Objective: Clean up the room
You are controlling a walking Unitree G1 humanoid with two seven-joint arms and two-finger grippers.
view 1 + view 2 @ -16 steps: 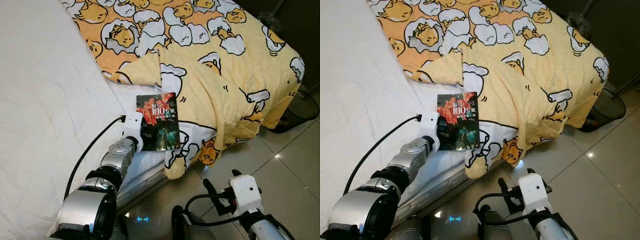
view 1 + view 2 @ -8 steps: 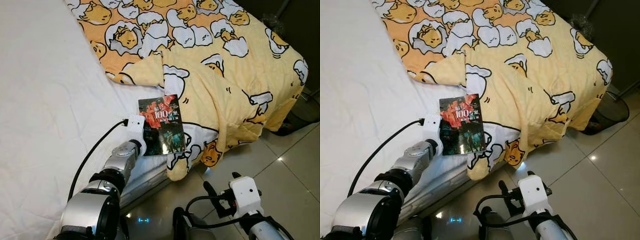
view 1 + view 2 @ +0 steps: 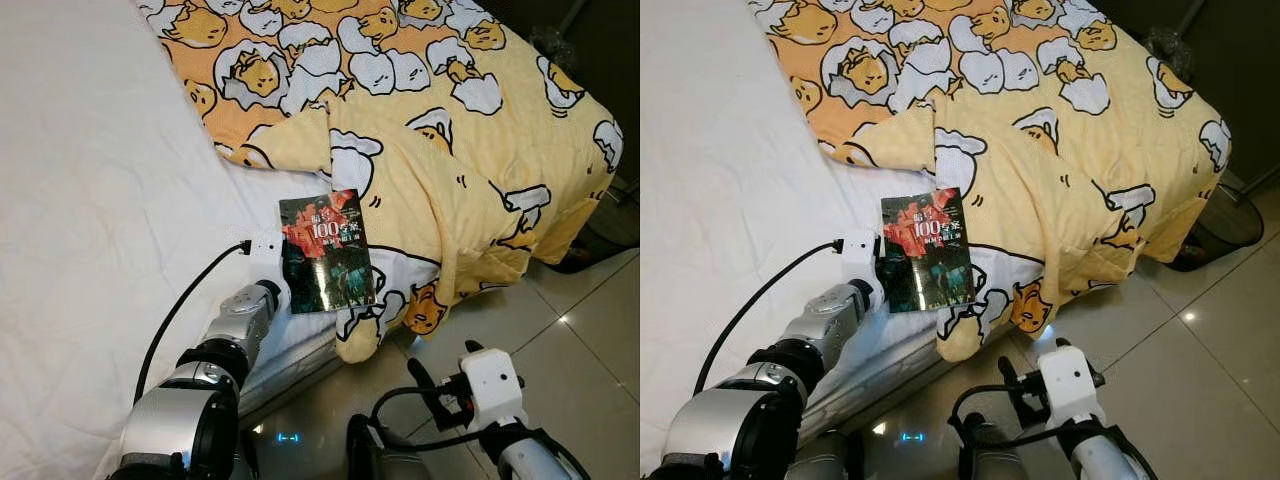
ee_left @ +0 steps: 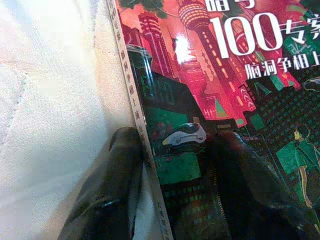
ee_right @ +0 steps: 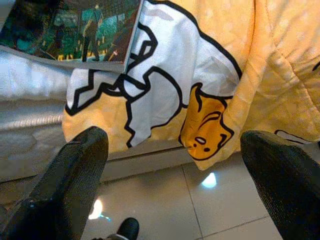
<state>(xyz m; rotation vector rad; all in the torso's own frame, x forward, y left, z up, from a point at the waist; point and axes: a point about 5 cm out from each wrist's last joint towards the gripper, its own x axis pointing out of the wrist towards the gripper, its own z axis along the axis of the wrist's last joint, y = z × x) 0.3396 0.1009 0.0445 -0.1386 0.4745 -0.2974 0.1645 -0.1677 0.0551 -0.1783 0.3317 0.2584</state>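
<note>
A paperback book (image 3: pixel 327 252) with a red and green cover printed "100" lies near the bed's near edge, its left part on the white sheet (image 3: pixel 90 200), its right part over the yellow egg-cartoon duvet (image 3: pixel 440 150); the left claw (image 4: pixel 172 165) is at the middle of the book's left edge, 1 black finger (image 4: pixel 112 185) on the sheet beside the spine and the other on the cover, the 2 apart and straddling that edge; whether it has firm hold I cannot tell; the right claw (image 5: pixel 175 185) hangs wide open and empty above the tiled floor (image 3: pixel 590 330), just off the bed's near right side.
</note>
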